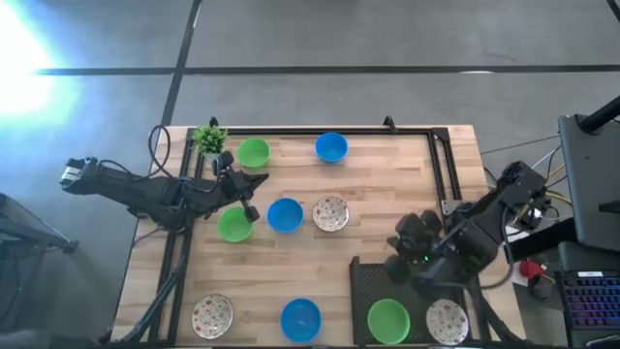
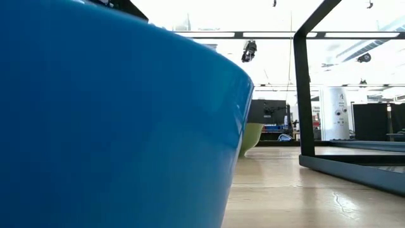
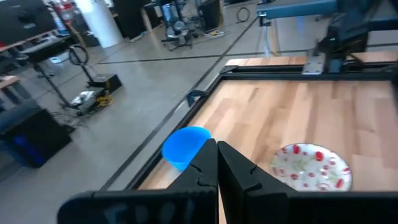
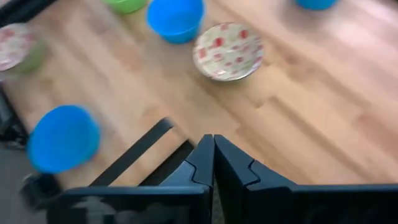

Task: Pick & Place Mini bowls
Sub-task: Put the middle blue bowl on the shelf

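The left arm is being held raised across the left side of the table [image 1: 387,194], reaching in from the left edge, with the left gripper [image 1: 250,199] hovering well above the bowls there. Its jaws are seen pressed together with nothing between them in the left wrist view, the dark fingers [image 3: 211,168] meeting at their tips. The right arm is being held folded over the table's right front part, with the right gripper [image 1: 405,254] hovering above the wood just beside the black tray [image 1: 363,291]. Its fingers [image 4: 214,162] are likewise clenched on nothing.

Nine mini bowls are being shown from above. A green bowl [image 1: 253,152] is sitting near the back edge beside the potted plant [image 1: 208,138], and a blue bowl [image 1: 331,147] is standing farther along that edge. In the middle, a second green bowl [image 1: 233,225], a second blue bowl [image 1: 285,215] and a speckled white bowl [image 1: 330,213] are lined up side by side, the green one below the left gripper. At the front, a speckled bowl [image 1: 212,315] and a blue bowl [image 1: 300,319] are resting on the bare wood. A green bowl [image 1: 388,320] is lying in the black tray, with a speckled bowl [image 1: 447,321] next to it at the tray's right edge; whether that one is inside the tray cannot be told.
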`<state>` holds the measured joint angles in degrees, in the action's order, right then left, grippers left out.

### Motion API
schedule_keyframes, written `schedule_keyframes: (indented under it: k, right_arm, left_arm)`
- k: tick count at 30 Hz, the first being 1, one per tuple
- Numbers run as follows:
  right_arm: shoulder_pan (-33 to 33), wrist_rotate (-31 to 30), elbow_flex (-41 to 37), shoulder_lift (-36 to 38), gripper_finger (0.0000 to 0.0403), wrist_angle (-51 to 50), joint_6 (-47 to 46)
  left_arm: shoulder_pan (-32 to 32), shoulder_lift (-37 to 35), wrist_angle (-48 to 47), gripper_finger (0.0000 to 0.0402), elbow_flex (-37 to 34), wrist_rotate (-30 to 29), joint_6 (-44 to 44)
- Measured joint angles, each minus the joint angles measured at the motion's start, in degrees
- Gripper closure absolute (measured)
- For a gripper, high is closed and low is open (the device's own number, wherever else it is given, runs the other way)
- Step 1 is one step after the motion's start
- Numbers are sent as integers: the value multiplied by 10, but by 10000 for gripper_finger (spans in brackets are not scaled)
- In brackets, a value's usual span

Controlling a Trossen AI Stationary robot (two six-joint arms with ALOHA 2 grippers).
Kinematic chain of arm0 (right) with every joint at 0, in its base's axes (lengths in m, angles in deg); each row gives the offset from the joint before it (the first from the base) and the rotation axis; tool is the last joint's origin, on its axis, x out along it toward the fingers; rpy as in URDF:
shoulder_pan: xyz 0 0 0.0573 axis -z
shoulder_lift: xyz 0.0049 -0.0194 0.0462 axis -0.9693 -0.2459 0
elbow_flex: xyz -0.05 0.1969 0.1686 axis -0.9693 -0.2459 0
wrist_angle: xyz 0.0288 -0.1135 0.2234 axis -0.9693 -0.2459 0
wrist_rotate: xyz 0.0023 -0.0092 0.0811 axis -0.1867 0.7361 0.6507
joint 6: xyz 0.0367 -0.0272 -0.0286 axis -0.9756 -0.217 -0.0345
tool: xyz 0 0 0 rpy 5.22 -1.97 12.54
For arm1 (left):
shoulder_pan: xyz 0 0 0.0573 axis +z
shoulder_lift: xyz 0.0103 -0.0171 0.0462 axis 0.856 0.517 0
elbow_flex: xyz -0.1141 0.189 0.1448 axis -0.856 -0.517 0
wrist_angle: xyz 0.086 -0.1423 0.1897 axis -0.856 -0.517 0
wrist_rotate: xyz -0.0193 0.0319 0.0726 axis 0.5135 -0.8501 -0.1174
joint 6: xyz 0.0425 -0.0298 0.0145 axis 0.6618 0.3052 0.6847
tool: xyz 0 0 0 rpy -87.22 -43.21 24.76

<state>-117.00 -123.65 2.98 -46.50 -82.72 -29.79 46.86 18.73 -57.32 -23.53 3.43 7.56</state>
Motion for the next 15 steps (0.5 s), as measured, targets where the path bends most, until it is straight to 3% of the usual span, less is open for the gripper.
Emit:
schedule_keyframes:
  k: [9, 15]
  right_arm:
    - [94, 0, 0, 11, 394, -21, 65]
    - [123, 0, -1, 25, 394, -17, 112]
  left_arm:
    - [0, 37, -7, 402, 0, 40, -39]
    - [0, 80, -27, 402, 0, 62, -122]
